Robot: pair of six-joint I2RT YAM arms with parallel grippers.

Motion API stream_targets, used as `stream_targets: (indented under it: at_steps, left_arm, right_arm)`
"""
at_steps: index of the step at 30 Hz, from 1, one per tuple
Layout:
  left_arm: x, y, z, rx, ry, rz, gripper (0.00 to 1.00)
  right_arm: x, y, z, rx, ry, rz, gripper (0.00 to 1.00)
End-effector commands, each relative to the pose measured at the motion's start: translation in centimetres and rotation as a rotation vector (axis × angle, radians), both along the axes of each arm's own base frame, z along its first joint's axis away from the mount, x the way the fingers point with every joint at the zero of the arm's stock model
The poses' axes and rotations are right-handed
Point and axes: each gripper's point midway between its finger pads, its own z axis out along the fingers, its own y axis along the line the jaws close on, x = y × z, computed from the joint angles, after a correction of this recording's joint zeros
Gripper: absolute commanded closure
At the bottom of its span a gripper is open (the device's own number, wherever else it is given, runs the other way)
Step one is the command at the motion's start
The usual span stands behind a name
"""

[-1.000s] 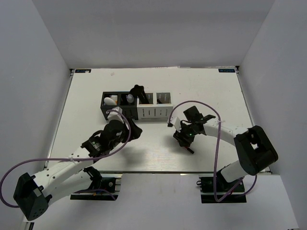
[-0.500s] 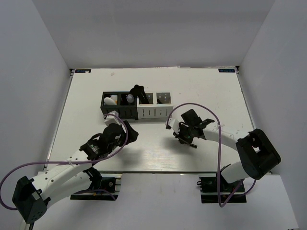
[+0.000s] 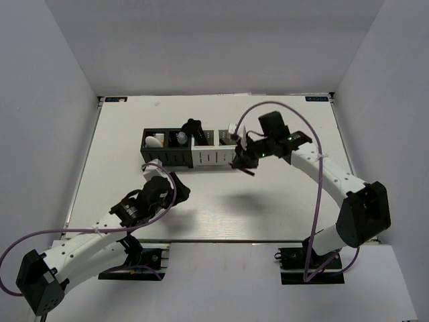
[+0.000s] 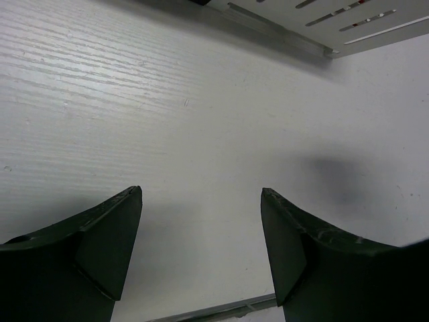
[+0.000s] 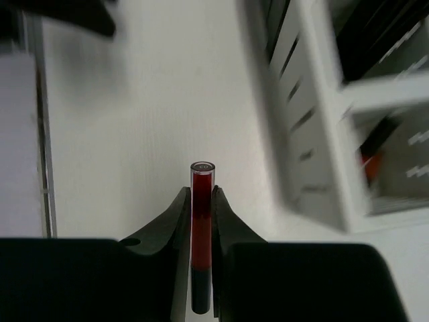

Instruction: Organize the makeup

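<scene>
Holding red stick (image 5: pixel 202 231) | clamped in right gripper (image 5: pixel 200 194) | near white box (image 5: pixel 315 114)

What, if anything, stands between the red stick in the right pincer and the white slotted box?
Nothing visible does. The right pincer is shut on the thin red stick just beside the white slotted box, and the wrist view shows only bare table between them. The stick would probably still have to clear the box's near wall.

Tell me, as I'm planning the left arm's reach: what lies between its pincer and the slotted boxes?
Only bare table separates the left pincer from the boxes; the left wrist view shows it.
</scene>
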Motion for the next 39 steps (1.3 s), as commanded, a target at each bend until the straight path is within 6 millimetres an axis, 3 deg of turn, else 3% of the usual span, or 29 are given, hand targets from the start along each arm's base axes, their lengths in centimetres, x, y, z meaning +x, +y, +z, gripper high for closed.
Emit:
stream_targets:
  at_steps: [1,2,6,9,14,20,28,31,32,39]
  left_arm:
    - [-0.1,0.5,0.3,-0.013,-0.012,0.026,0.19]
    - [-0.2,0.5,0.3,-0.014,-0.01,0.028,0.19]
    - [-0.3,0.6,0.4,-0.017,-0.01,0.032,0.19]
    - [-0.3,0.6,0.2,-0.014,-0.007,0.03,0.19]
    - [-0.5,0.7,0.4,-0.011,-0.002,0.027,0.19]
    - [-0.7,0.9,0.4,-0.019,0.009,0.041,0.19]
    - [-0.7,0.6,0.3,-0.036,0.022,0.049,0.19]
    - [-0.5,0.5,0.4,-0.025,0.025,0.045,0.18]
    - [-0.4,0.4,0.5,-0.026,0.021,0.043,0.18]
    - [0.2,-0.3,0.8,-0.02,0.012,0.026,0.18]
  right_arm:
    - [-0.4,2.5,8.9,0.255,-0.033,0.104,1.0]
    - [0.8,3.0,11.2,0.311,-0.07,0.091,1.0]
    - [3.3,4.1,16.2,0.489,-0.12,0.08,1.0]
    - [5.5,5.0,17.9,0.628,-0.16,0.077,1.0]
    - [9.2,5.9,18.3,0.75,-0.245,0.062,1.0]
    - [14.5,6.8,16.0,0.78,-0.248,-0.014,1.0]
    - [16.3,5.4,10.3,0.694,-0.243,-0.083,1.0]
    - [16.6,4.9,8.8,0.663,-0.228,-0.087,0.88]
    - [16.5,4.7,8.3,0.656,-0.21,-0.09,0.75]
    - [16.2,4.4,7.5,0.636,-0.208,-0.08,0.6]
